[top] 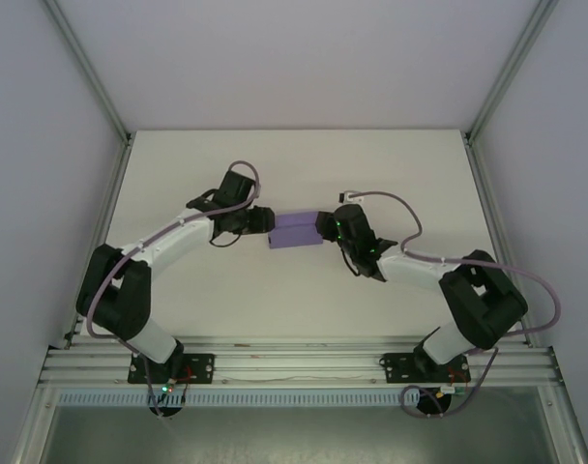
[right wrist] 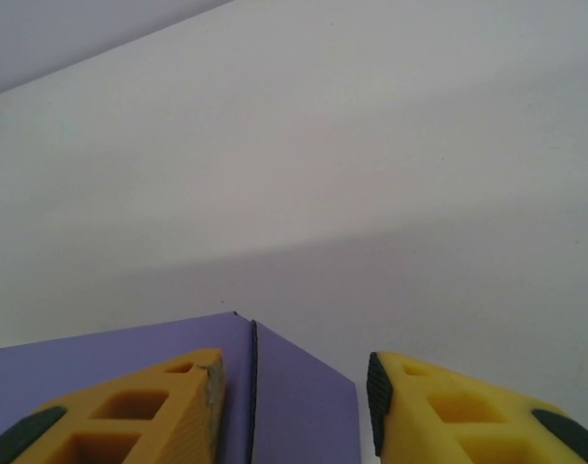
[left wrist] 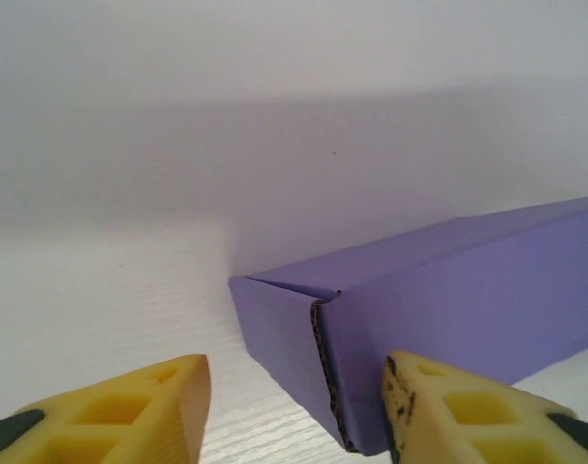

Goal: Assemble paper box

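A: So, where does the paper box (top: pixel 296 232) sit?

B: On the table (top: pixel 275 164), between the 2 arms, folded into a rectangular tube. Its long axis runs left to right, so 1 short end faces each tool.

A: Which arm is nearer?

B: Neither, as far as I can judge. The left gripper (top: pixel 263 221) is at the left end and the right gripper (top: pixel 326 228) at the right end, both right up against it.

A: And the jaws?

B: Both are spread, grasping nothing. In the left wrist view the box's near corner stands in the gap. The right finger (left wrist: pixel 439 416) seems to touch the long face, and the left finger (left wrist: pixel 130 416) is apart from the end face. In the right wrist view 1 finger overlaps the purple surface and the other sits past the corner.

A: Next move?

B: Probably pressing inward along that axis to seat the end flaps. Whether they are tucked, I cannot tell.
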Robot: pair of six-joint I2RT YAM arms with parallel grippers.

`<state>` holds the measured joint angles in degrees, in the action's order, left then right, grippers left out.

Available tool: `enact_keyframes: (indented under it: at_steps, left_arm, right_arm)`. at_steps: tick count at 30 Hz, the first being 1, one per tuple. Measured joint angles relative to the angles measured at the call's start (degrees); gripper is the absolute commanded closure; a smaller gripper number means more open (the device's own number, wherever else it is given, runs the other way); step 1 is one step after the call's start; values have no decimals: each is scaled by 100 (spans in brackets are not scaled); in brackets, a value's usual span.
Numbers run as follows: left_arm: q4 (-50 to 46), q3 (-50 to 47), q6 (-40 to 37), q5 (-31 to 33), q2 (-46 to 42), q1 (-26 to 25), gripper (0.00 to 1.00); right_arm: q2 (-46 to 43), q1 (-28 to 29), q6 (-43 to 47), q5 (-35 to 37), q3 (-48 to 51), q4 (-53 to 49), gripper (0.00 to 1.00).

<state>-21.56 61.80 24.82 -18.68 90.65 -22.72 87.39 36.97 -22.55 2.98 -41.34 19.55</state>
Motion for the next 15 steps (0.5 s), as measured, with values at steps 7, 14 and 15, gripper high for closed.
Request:
enact_keyframes:
  at_steps: [7, 14, 15]
  left_arm:
    - [1362, -807, 367, -673, -166, 83, 80]
    - [2505, -1449, 568, -791, -243, 116, 88]
    - [2649, -1530, 584, -791, -254, 114, 91]
  right_arm:
    - [149, -2, -245, -11, 254, 656, 71]
    - [439, -17, -400, -131, 667, 1947, 95]
    - [481, -31, -428, -151, 789, 2238, 95]
